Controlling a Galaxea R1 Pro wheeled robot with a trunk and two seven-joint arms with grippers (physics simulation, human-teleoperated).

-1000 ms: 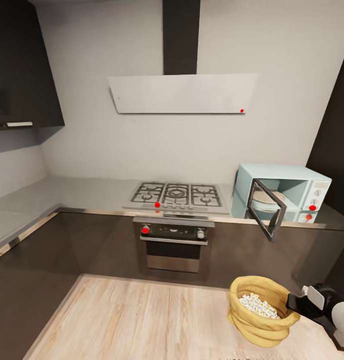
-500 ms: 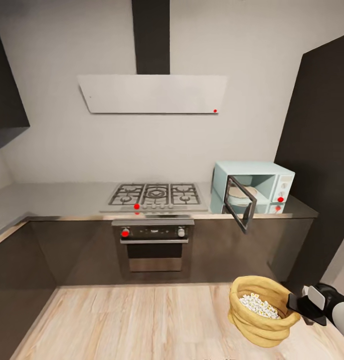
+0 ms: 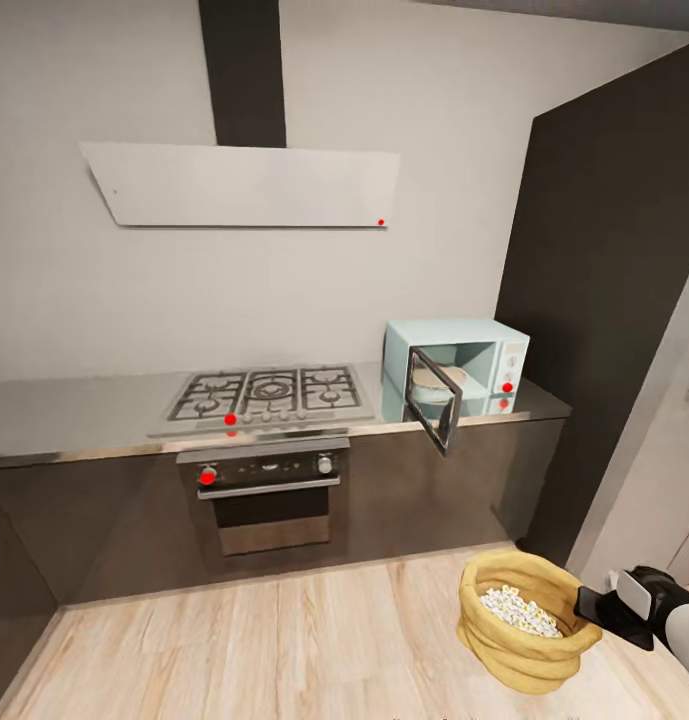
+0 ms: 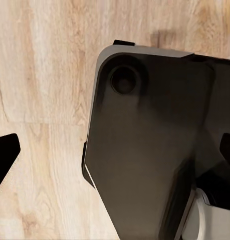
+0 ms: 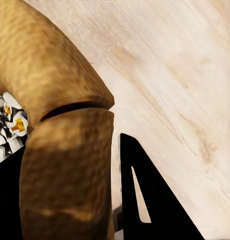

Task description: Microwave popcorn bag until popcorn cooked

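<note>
The popcorn bag, popcorn inside, is gripped at its rim by the right hand above the floor, well apart from the open microwave on the tabletop; transport step is judged, approach needed next.

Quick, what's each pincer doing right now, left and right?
Left pincer: open, holding nothing.
Right pincer: shut on the rolled rim of the popcorn bag, carrying it above the floor.
</note>
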